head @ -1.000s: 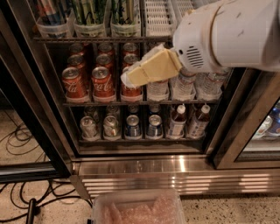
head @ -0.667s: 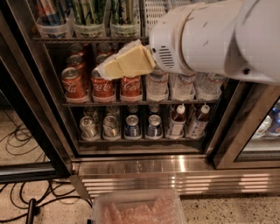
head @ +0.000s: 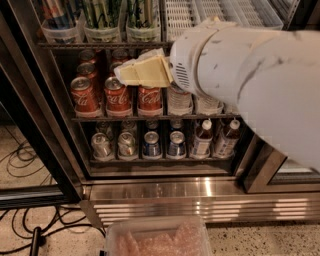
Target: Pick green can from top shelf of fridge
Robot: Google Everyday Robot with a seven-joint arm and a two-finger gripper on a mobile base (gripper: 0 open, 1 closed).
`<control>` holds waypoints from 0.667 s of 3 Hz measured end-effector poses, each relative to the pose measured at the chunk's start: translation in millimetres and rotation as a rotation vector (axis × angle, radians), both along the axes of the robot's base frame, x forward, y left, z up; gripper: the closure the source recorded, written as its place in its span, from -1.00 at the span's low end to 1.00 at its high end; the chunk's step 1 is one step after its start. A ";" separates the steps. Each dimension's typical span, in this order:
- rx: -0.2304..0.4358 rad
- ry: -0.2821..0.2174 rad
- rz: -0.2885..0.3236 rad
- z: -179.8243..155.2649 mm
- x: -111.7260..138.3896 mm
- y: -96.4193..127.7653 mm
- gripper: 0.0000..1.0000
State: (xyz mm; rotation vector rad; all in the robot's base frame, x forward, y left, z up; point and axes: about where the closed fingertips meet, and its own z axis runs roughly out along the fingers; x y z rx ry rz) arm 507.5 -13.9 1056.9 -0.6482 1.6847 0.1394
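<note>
A speckled floor with loose black cables [head: 20, 160] runs up to the fridge [head: 200, 192], and a clear plastic tub [head: 157, 237] sits at the bottom edge. My claw [head: 142, 71] hangs in front of the red cans [head: 117, 95], one rack below the top shelf [head: 100, 45]. I cannot tell whether it is spread or pressed together. The green can [head: 102, 11] stands up there in a clear bin, well above the tip.

As I judge it, lifting from here risks catching the rack's front wire or the bin's rim, and swinging sideways could topple the red cans. The bulky arm hides much of the right side.

My count:
- Two bins hold green cans.
- Three red cans stand in front, with at least two behind.
- Four cans [head: 126, 144] and two bottles [head: 202, 137] stand in front on the lowest rack.
</note>
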 end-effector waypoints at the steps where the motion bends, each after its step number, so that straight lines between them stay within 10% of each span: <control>1: 0.039 0.002 -0.051 0.3 6.2 -10.9 -1.00; 2: 0.039 0.002 -0.051 0.3 6.2 -10.9 -1.00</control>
